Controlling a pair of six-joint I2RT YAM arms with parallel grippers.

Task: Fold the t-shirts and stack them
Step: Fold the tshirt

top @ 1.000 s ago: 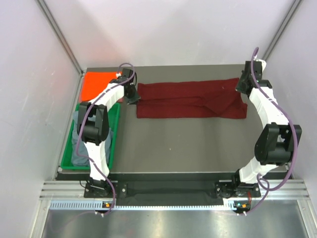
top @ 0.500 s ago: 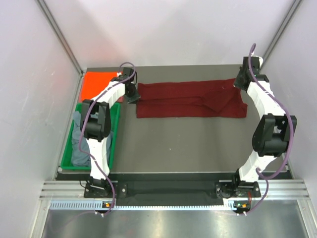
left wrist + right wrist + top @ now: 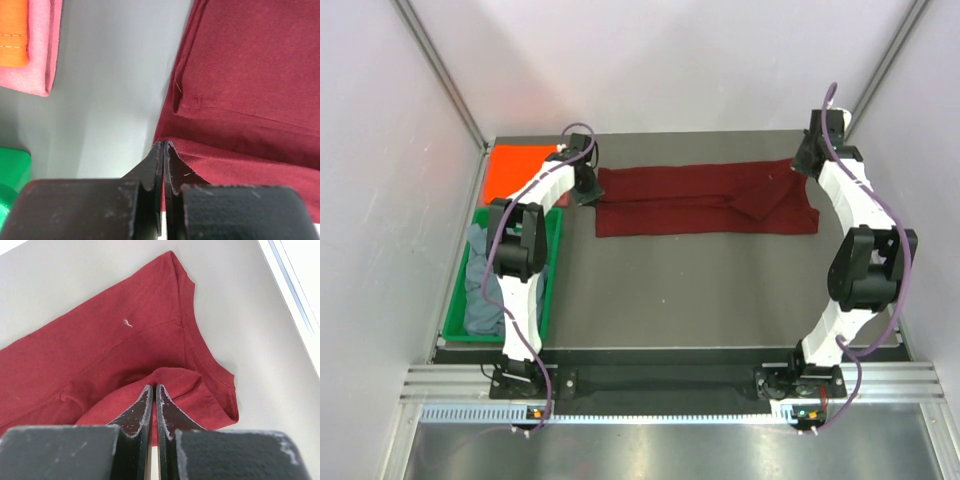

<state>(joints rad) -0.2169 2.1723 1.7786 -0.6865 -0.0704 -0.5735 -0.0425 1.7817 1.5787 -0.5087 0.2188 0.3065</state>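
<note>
Lengthwise, the maroon t-shirt [image 3: 705, 200] runs left-right across the table [image 3: 720, 290].

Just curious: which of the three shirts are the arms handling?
The dark maroon t-shirt, stretched out: the left end effector and right end effector pinch its ends. The orange t-shirt lies folded aside; the grey-blue t-shirt sits in the green tray.

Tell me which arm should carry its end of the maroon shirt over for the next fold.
Right, probably. The right end effector is shut on a raised fold of the maroon t-shirt, and folding leftward ends beside the orange t-shirt. The left end effector can anchor its corner.
</note>
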